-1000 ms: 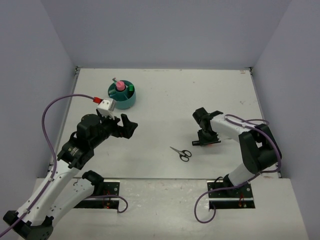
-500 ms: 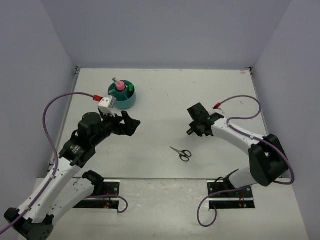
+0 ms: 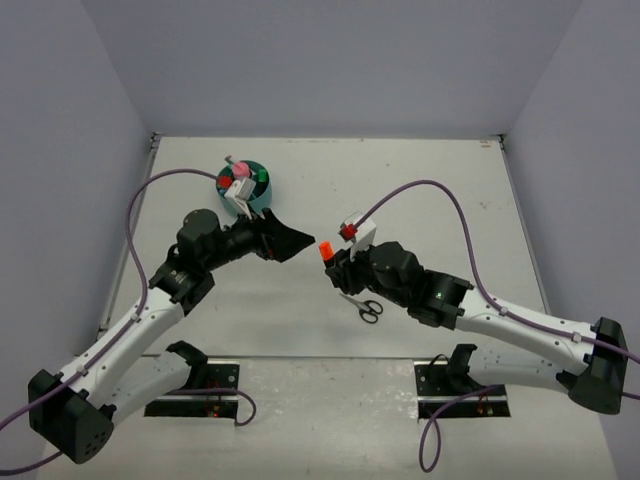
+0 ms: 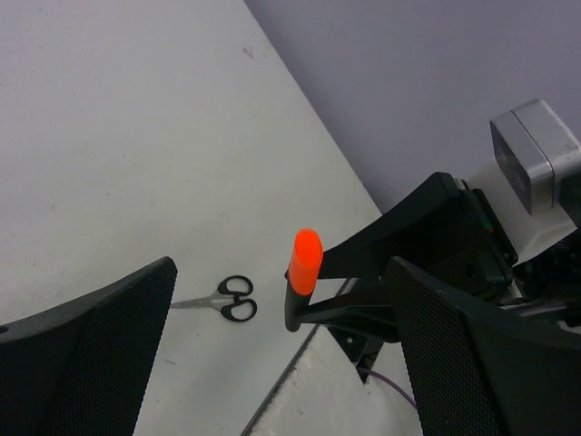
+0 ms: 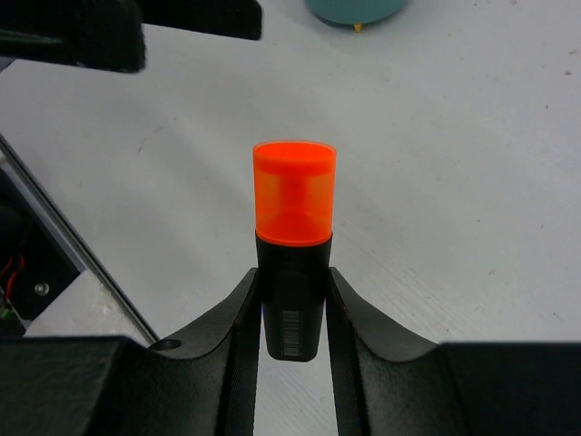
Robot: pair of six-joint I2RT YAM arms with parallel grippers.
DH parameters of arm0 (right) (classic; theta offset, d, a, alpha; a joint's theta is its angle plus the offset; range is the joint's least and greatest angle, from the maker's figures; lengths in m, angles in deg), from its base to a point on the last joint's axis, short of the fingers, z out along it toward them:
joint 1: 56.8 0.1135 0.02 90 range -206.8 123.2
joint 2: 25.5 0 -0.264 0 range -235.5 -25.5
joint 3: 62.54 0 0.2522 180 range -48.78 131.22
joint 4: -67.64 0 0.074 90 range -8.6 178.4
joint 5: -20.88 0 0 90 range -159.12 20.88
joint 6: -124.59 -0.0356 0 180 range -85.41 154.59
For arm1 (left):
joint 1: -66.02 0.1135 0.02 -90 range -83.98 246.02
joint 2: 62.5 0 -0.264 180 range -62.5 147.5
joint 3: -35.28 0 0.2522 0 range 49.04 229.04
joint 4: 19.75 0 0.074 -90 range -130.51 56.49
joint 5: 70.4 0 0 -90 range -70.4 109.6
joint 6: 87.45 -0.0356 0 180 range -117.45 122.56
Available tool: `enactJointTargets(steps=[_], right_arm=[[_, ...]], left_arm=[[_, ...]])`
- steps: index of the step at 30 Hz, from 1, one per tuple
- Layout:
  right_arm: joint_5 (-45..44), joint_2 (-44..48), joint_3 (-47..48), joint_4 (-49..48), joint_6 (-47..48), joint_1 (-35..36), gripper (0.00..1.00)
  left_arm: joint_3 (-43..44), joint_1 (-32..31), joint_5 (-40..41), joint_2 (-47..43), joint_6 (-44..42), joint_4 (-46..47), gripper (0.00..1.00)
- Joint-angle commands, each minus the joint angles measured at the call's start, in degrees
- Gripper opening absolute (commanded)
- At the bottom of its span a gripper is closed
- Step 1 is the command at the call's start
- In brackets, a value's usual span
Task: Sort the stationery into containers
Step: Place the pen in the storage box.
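Black-and-orange marker (image 5: 293,238) clamped by right gripper (image 5: 292,277) at frame centre, likely handoff; wide-open left gripper (image 3: 288,243) next needs closing on it.

No text can be read; the black-and-orange marker (image 5: 292,250) bears only a tiny illegible barcode-like print.
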Motion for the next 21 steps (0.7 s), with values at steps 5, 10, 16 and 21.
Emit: enactJointTargets(steps=[5, 10, 16, 21], right_arm=[[-0.7, -0.1, 7.0, 5.2, 8.1, 3.6, 0.0], [-2.7, -1.1, 8.8, 6.6, 7.4, 4.3, 0.0], [-3.1, -1.2, 10.6, 6.9, 7.5, 4.4, 0.0], [-5.2, -2.0, 11.1, 6.8, 7.8, 4.4, 0.02]], left_arm=[[-0.8, -3.8, -7.9, 5.1, 3.7, 10.3, 0.99], [-0.8, -4.1, -8.3, 7.0, 4.0, 11.5, 0.8], [-0.6, -6.3, -10.6, 9.6, 4.4, 13.8, 0.31], [0.1, -6.6, -11.5, 9.3, 4.0, 14.0, 0.0]])
